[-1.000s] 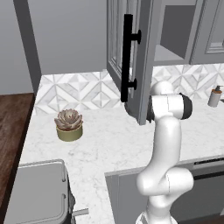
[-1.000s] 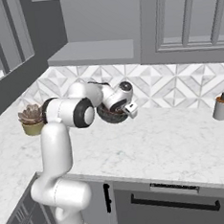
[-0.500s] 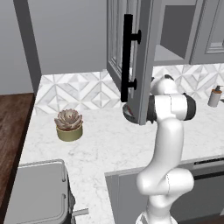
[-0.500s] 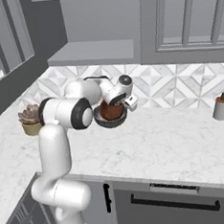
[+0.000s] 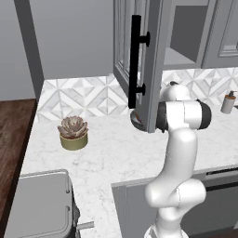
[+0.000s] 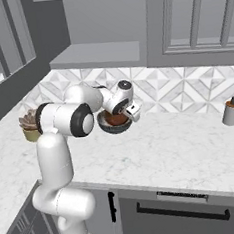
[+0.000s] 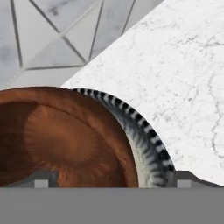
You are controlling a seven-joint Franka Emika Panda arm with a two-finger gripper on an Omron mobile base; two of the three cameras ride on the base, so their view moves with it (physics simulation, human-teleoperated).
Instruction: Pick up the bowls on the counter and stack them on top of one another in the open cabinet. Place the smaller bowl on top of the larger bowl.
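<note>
The glossy reddish-brown bowl point(image 7: 57, 135) sits nested inside the larger grey bowl point(image 7: 148, 144), whose rim is striped dark. The pair point(image 6: 114, 122) rests on the white marble counter point(image 6: 182, 148) close to the tiled backsplash. My gripper point(image 6: 130, 112) hangs just over the right side of the bowls, open; in the hand view its gripper tips point(image 7: 112, 180) stand wide apart, one over the brown bowl's inside, one outside the grey rim. The grey wall cabinet point(image 5: 186, 51) is open above, its door point(image 5: 151, 69) with the black bar handle point(image 5: 135, 60) swung out, hiding most of the bowls point(image 5: 134, 119).
An olive pot with a pinkish succulent point(image 5: 73, 133) stands at the counter's left, also seen as the succulent pot point(image 6: 28, 126). A soap dispenser point(image 6: 230, 111) is at the far right. The open door hangs over the counter in front of the arm.
The gripper has come down and a little left toward the bowls, and the elbow has shifted with it. The door, plant and dispenser stay put.
</note>
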